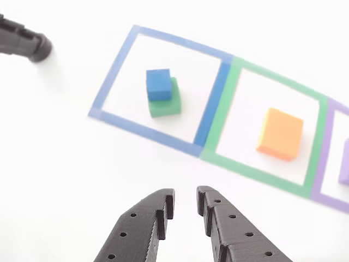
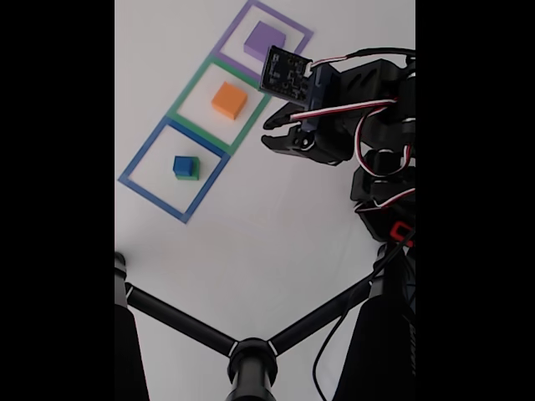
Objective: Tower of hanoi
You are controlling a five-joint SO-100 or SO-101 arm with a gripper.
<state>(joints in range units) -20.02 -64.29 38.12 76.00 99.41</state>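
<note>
Four matte square blocks made up the tower of hanoi set, spread over three flat taped square outlines on the white table (image 2: 276, 225). Largest was the matte purple block (image 2: 265, 39), which sat inside the purple square outline (image 2: 303, 33) at the far end of the row in the fixed view; in the other view just a sliver of it (image 1: 344, 176) showed at the right edge. Next came the matte orange block (image 1: 280, 134), alone inside the green square outline (image 1: 272, 71) in the middle. Then the matte green block (image 1: 167, 103) lay inside the blue square outline (image 1: 158, 38), and the smallest piece, the matte blue cube (image 1: 158, 84), rested on top of it, shifted toward one corner. The black two-finger claw (image 1: 185, 204) held nothing, its jaws parted by a narrow gap. It hung above bare table, outside all three outlines, well apart from every block; in the other view the blue and green pair lay beyond and slightly left of its tips, the orange block beyond and to the right. In the fixed view the claw (image 2: 274, 134) sat right of the green outline, nearest the orange block (image 2: 229, 99).
</note>
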